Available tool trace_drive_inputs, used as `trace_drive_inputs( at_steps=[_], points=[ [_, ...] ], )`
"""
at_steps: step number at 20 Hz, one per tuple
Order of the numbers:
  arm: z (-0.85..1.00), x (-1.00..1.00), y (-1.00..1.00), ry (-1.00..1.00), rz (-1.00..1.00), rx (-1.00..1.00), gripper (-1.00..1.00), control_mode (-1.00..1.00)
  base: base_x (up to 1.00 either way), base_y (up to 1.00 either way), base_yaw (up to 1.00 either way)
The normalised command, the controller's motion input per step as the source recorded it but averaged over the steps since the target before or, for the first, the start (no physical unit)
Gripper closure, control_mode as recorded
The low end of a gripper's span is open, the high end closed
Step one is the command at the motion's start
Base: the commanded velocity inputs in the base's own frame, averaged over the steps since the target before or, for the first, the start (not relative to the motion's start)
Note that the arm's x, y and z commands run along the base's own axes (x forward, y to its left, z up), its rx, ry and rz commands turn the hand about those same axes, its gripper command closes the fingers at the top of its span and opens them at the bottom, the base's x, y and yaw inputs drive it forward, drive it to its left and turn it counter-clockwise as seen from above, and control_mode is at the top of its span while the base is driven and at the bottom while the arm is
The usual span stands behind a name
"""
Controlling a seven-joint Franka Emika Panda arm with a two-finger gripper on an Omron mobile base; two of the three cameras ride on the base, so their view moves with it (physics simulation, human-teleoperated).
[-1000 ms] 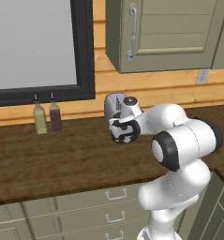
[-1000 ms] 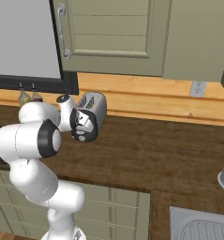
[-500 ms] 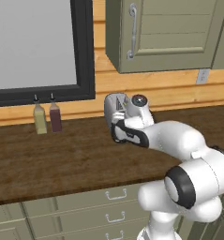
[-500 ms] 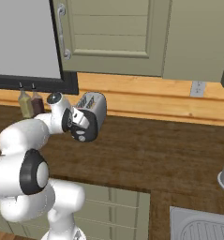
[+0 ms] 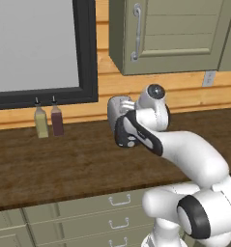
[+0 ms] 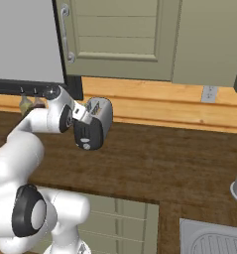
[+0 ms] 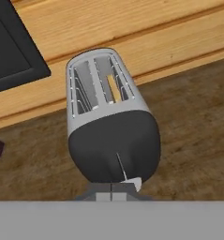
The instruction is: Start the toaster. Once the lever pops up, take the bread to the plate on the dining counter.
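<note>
Surface finishes, toaster area.
Toaster (image 7: 104,101): brushed chrome-like metal shell, smooth, soft sheen; end panel (image 7: 114,147) matt black, plastic-looking. Bread (image 7: 112,89) in one slot: pale tan, dull. Countertop (image 5: 64,164): dark wood, visible grain, low gloss. Wall behind (image 6: 154,106): light varnished wood planks. Cabinet doors (image 5: 180,36): painted matt green; handle (image 5: 136,31) metallic.

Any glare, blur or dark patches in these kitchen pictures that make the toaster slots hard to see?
Hand view: the rounded chrome toaster is sharp and evenly lit, a tan bread slice shows in one slot. Left base view: the white arm hides most of it. Right base view: soft, no glare.
</note>
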Motion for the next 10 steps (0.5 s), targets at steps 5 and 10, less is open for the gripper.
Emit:
trace_drive_inputs(
  at_steps=[5,10],
  points=[
    [0.89,-0.16,0.00,0.00,0.00,-0.10,-1.00,-1.00,0.00,0.00,0.00],
    [0.41,-0.18,0.00,0.06,0.00,-0.14,-1.00,-1.00,0.00,0.00,0.00]
  ],
)
